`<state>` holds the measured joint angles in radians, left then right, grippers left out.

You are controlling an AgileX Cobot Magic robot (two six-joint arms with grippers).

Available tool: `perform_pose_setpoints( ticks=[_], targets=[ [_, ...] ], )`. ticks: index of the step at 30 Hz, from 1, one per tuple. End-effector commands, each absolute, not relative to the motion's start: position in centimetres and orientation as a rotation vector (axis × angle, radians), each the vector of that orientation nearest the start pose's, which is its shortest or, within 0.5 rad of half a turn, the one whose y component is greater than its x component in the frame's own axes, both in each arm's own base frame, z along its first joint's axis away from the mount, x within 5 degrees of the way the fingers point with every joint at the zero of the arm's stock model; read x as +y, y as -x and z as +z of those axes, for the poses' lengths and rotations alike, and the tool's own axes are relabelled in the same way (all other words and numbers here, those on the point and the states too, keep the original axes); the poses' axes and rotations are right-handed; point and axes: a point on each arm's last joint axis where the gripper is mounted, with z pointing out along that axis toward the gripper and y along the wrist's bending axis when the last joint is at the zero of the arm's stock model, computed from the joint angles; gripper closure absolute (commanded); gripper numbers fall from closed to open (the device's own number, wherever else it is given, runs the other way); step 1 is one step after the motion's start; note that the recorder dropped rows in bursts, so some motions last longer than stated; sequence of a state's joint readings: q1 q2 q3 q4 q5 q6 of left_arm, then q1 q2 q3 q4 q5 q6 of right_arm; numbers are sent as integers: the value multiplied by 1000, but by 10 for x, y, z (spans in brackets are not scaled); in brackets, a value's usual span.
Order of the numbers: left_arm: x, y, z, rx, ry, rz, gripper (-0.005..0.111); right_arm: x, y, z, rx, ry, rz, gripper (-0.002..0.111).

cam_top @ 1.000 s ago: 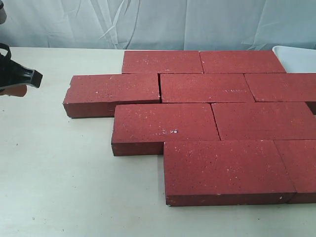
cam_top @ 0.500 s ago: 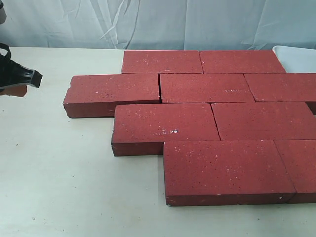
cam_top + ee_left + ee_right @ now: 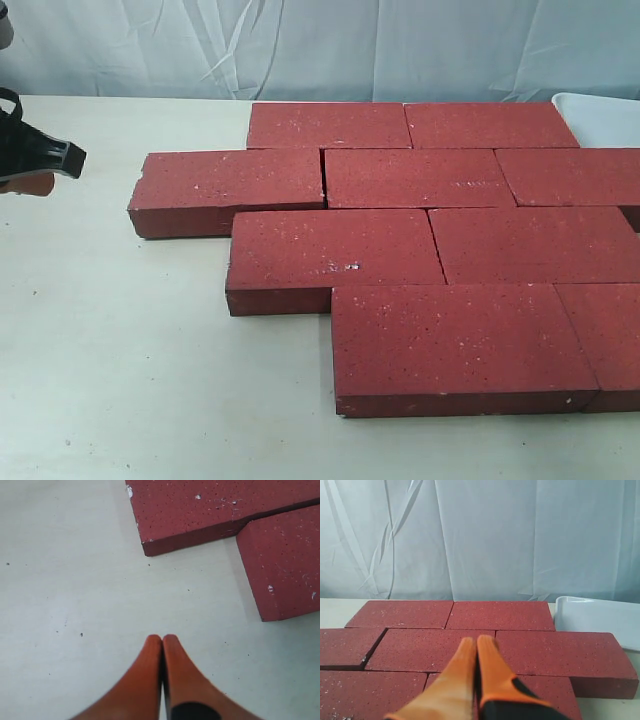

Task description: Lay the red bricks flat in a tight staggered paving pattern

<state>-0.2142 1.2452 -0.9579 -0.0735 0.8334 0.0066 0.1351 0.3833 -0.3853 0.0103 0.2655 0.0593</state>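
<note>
- The left gripper hangs over the bare worktop near its left edge. Its orange fingers are pressed together with nothing between them. It is clear of the nearest brick corners.
- The red bricks lie flat from the middle of the worktop to its right edge, reaching back to the far edge. They form four offset rows, each row stepped sideways from the next. Most sides touch. A narrow dark seam shows beside the leftmost brick of the second row from the far edge.
- The right gripper is above the bricks, pointing at the far edge. Its fingers are clenched tip to tip and empty.
- A white tray sits at the far right corner, just beside the back row.
</note>
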Motion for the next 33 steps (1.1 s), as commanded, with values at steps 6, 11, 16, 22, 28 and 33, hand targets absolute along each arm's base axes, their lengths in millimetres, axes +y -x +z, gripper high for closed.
perform_pose_setpoints(
  ticks=[6, 11, 16, 22, 28, 33],
  targets=[
    [-58, -235, 298, 2590, -255, -160, 107, 15, -88, 293, 1733, 86, 171, 109],
    [-58, -235, 298, 2590, -255, -160, 107, 15, -88, 293, 1733, 86, 171, 109],
    [-58, -235, 298, 2590, -255, -160, 107, 15, -88, 293, 1733, 86, 171, 109],
    [-58, -235, 298, 2590, -255, -160, 107, 12, -86, 294, 1718, 60, 151, 109],
    [-58, -235, 298, 2590, -255, -160, 107, 4, -81, 297, 1685, -17, 85, 109],
    [-58, -235, 298, 2590, -255, -160, 107, -2, -77, 299, 1659, -78, 30, 109]
  ],
)
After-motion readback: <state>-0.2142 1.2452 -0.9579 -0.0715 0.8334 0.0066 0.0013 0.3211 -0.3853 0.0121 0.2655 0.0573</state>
